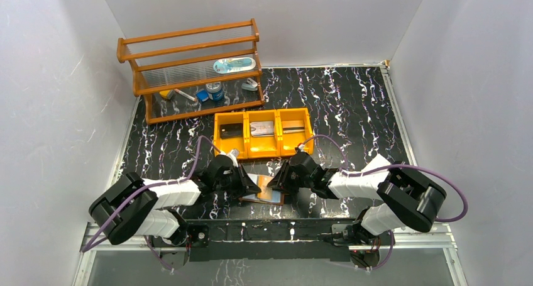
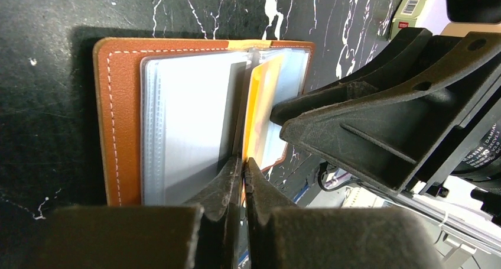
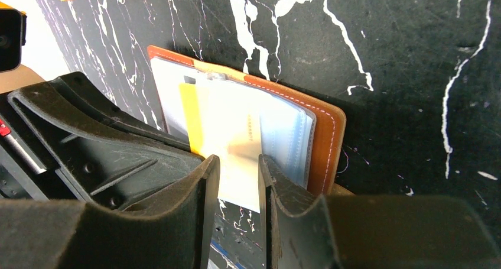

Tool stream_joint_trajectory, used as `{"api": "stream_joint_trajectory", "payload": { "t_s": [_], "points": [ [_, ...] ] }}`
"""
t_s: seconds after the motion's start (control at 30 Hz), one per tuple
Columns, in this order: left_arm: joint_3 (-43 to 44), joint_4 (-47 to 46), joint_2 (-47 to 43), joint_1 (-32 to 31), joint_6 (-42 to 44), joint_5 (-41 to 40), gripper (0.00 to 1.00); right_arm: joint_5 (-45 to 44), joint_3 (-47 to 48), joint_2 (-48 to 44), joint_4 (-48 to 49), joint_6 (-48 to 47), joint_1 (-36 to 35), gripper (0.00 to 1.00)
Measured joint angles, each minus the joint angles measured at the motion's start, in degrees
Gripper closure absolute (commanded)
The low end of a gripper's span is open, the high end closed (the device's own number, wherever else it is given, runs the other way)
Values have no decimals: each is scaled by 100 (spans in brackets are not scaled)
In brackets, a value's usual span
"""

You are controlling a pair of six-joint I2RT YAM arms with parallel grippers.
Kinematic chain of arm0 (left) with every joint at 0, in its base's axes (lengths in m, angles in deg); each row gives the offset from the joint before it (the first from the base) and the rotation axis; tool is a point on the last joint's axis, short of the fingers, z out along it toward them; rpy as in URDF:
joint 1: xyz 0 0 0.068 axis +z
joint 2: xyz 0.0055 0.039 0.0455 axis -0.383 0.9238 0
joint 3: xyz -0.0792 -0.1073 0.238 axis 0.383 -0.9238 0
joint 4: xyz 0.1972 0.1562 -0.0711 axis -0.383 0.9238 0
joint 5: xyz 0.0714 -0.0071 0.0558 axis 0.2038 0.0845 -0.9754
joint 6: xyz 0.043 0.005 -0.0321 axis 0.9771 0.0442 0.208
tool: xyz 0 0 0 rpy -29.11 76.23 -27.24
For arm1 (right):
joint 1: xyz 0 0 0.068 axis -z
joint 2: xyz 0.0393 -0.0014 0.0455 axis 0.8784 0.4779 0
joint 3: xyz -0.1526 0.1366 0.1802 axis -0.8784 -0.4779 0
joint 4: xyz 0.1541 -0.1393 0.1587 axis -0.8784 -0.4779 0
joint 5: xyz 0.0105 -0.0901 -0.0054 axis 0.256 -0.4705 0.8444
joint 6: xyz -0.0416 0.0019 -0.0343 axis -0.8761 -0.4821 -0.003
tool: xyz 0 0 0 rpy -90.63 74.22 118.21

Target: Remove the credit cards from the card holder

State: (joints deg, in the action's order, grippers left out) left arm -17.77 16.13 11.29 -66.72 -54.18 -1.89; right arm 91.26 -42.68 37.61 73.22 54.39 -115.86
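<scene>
We see a black, white-veined table and white walls. The left end effector pinches the card; the right end effector stands slightly spread.

Card holder: orange-brown leather, white stitch line round edge. Sleeves inside: pale grey-blue, shiny (see-through). Card: orange-yellow. Table: black, white squiggly streaks like marble. Tray: bright orange. Left gripper, right gripper: black. Shelf: brown wood. Walls: plain pale grey.
</scene>
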Motion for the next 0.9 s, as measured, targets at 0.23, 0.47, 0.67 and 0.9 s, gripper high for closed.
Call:
{"api": "stream_joint_trajectory", "payload": {
  "t_s": [0.23, 0.47, 0.67, 0.9],
  "points": [
    [96, 647, -481, -2, 245, -245, 100, 2, 0, 0, -4, 7, 4, 60],
    [122, 964, -734, -2, 428, -361, 98, 7, 26, -20, -74, -7, 7, 60],
    [249, 1093, -684, -2, 573, -348, 97, -31, 162, -466, -833, -444, 7, 60],
    [282, 1185, -684, -2, 660, -348, 95, 85, 579, -691, -1113, -951, 7, 59]
  ]
}}
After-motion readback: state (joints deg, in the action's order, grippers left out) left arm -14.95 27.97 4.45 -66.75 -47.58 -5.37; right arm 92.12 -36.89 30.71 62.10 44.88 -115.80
